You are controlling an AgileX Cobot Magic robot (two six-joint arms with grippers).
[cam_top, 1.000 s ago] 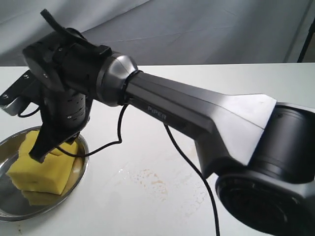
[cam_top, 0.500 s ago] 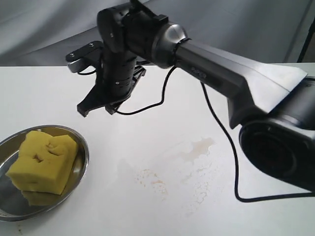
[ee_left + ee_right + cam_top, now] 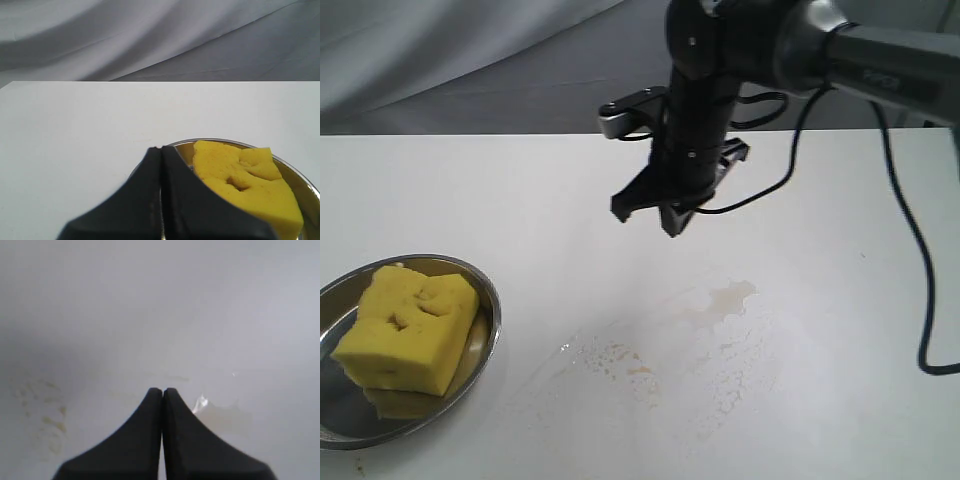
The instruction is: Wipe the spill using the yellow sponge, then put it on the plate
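Note:
The yellow sponge [image 3: 405, 325] lies in the steel plate [image 3: 492, 325] at the front left, with slits on its upper face. Nothing is touching it. My right gripper [image 3: 648, 220] hangs shut and empty above the table's middle, well to the right of the plate and behind the spill [image 3: 728, 297], a pale brownish smear with droplets [image 3: 625, 362] trailing towards the front. The right wrist view shows the shut gripper [image 3: 162, 390] over the spill [image 3: 222, 416]. The left wrist view has my left gripper [image 3: 161, 149] shut and empty, just short of the plate [image 3: 226, 142] and the sponge [image 3: 245, 182].
A white table [image 3: 470, 190] carries everything, with grey cloth [image 3: 470, 60] draped behind it. The right arm [image 3: 880, 60] reaches in from the upper right, and its black cable [image 3: 920, 300] hangs down at the right edge.
The right gripper has left the sponge on the plate and swung right and back to the table's middle. The sponge and plate have not moved.

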